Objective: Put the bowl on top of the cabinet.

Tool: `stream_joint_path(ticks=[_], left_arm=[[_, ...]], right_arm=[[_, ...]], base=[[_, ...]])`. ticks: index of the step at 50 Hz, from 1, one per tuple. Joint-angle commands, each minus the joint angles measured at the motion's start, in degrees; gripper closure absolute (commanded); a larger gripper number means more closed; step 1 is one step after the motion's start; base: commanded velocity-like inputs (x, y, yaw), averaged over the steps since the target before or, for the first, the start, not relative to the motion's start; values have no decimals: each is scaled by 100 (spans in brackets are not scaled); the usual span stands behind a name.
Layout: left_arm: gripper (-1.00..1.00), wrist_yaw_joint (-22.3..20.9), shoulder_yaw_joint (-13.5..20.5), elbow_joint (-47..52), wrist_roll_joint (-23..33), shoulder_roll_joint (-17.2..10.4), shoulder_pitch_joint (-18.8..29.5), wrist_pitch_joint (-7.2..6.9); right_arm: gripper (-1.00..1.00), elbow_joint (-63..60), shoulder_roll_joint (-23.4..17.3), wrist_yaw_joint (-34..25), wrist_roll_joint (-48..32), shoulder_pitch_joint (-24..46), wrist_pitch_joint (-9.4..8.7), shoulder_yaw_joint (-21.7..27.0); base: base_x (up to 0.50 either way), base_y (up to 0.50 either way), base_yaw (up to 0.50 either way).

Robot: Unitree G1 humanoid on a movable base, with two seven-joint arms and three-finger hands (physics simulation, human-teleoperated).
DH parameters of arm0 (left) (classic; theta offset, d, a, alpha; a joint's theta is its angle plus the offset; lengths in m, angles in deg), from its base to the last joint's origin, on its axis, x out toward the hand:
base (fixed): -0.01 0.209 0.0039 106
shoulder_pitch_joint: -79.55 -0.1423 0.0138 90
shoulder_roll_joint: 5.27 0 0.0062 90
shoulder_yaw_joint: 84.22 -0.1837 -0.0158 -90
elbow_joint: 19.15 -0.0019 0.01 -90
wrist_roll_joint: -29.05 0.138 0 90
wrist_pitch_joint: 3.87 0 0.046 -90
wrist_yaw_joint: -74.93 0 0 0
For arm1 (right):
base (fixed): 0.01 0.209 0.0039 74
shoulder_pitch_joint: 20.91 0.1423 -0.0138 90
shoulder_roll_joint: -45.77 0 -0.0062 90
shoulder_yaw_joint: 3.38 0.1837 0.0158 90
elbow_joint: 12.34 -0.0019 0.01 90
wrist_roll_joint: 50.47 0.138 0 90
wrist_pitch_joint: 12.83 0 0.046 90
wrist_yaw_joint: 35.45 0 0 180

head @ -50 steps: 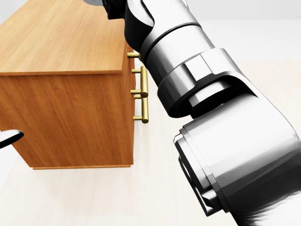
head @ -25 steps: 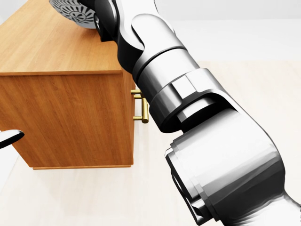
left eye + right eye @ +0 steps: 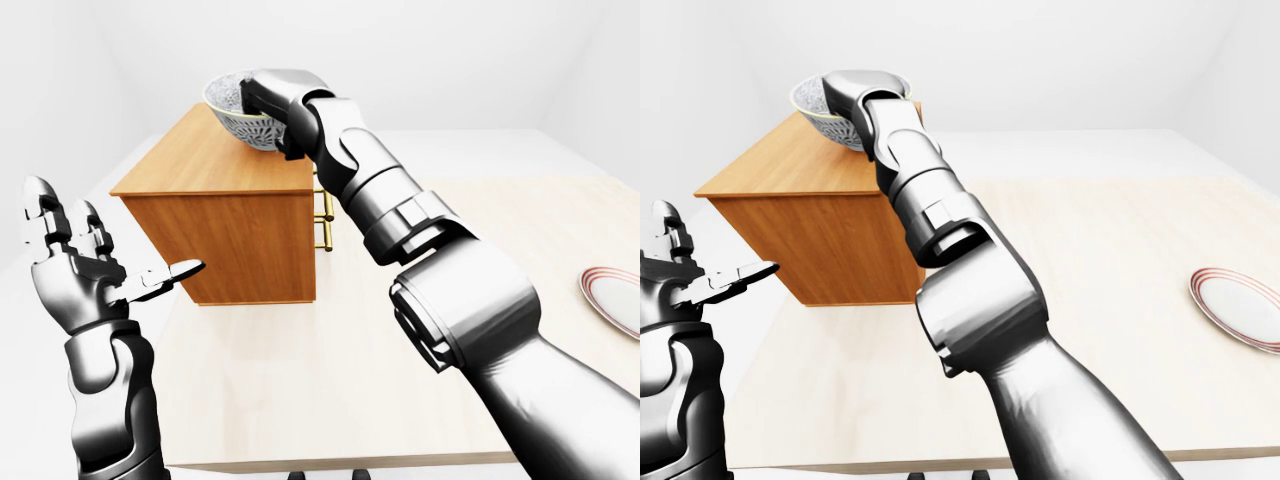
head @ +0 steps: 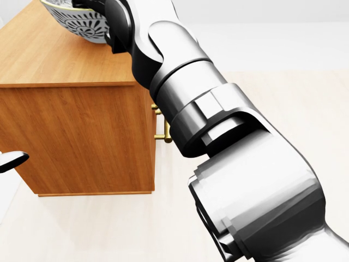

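While the right arm takes up most of the head view, the two eye views show a lot more, so going mostly by those. The right hand [image 3: 272, 100] sits at the top centre of the left-eye view, clamped onto the rim of the bowl [image 3: 233, 118], with the arm stretched up and away from the lower right corner. The grip looks closed on it, though the fingers themselves are mostly hidden behind the wrist.

The bowl is grey-white with a dark pattern on the outside, and it's tilted, opening facing up and to the left. It lines up over the top edge of the cabinet [image 3: 230, 235] as seen in frame, but I honestly can't tell if it's touching the wood or just hanging above it.

The cabinet is a wooden box standing on the upper left part of the desk [image 3: 330, 380], and its brass handles [image 3: 323, 216] peek out on its right side, just beside the arm.

The left hand [image 3: 85, 270] is at the lower left of the left-eye view, raised, wide open with fingers spread and thumb pointing right, holding nothing, well apart from the cabinet.

Far right edge of the frame has a plate [image 3: 1240, 305] with a reddish rim, lying flat on the desk.
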Motion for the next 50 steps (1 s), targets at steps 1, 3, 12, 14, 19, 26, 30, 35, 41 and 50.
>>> stream_joint_path(ticks=[1,3,12,14,19,26,30,35,41,50], left_arm=[[-100,24,-166,-79,83,72,-46,0],[-100,22,-165,-78,82,74,-51,0],[-100,28,-186,-79,98,78,-51,0],[-100,32,-186,-59,98,76,-46,0],[-100,28,-190,-57,106,79,-48,0],[-100,23,-198,-91,121,87,-49,0],[-100,21,-204,-92,129,91,-55,0],[-100,15,-193,-75,128,91,-65,0],[-100,15,-209,-54,139,100,-76,0],[-100,10,-221,-45,165,109,-78,0]], right_arm=[[-100,186,9,123,-154,46,143,-33],[-100,191,6,182,-197,53,111,-56],[-100,166,-29,222,-183,288,143,-3],[-100,145,-23,245,-128,440,187,33],[-100,95,-8,213,25,923,262,88],[-100,50,-130,37,425,1785,156,259],[-100,-5,-213,181,765,2185,24,416],[-100,-75,-295,580,838,2185,-98,337],[-100,-279,-265,744,1370,2185,-98,516],[-100,-586,-401,736,1912,2185,-98,489]], base=[[0,0,0],[0,0,0],[0,0,0],[0,0,0],[0,0,0],[0,0,0],[0,0,0],[0,0,0],[0,0,0],[0,0,0]])
